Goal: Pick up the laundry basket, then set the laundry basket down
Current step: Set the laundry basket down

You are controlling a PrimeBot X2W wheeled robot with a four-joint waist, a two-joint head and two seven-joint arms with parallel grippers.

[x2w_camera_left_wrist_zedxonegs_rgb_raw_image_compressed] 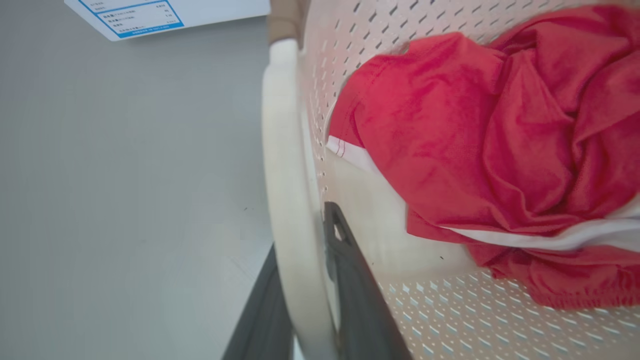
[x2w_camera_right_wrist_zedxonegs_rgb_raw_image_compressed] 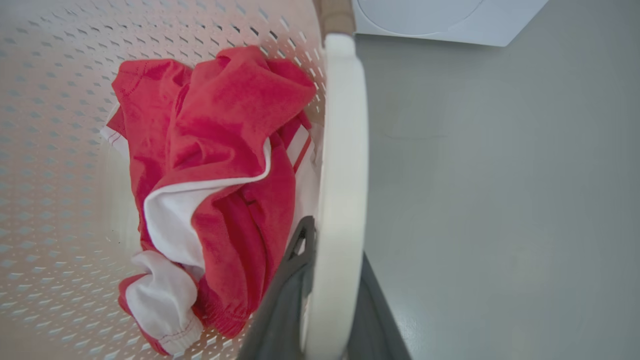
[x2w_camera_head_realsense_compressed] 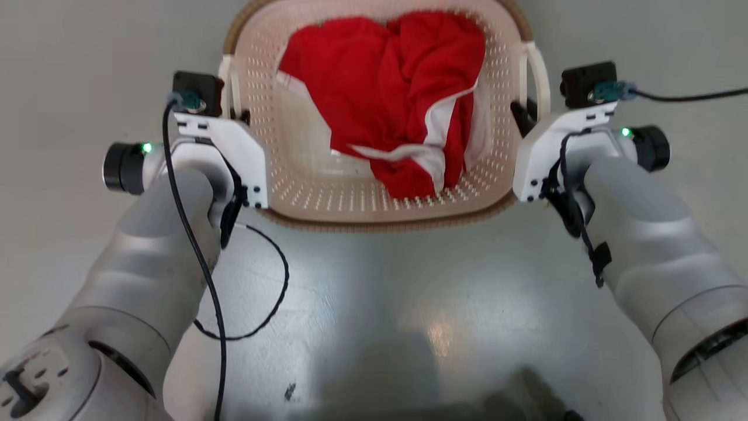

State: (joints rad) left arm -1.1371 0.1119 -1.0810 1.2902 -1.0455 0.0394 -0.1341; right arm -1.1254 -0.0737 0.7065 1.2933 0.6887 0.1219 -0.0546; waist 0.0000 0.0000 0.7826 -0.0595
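The laundry basket is cream, perforated, with a brown woven rim, and sits top centre in the head view between my arms. A crumpled red and white garment lies inside. My left gripper is shut on the basket's left loop handle, one dark finger inside the loop and one outside. My right gripper is shut on the right handle in the same way, with a finger on the basket side. I cannot tell whether the basket touches the floor.
Glossy grey floor spreads below and around the basket. A white appliance corner lies beyond the right handle, and a white panel with a blue-framed label beyond the left. A black cable loops beside my left forearm.
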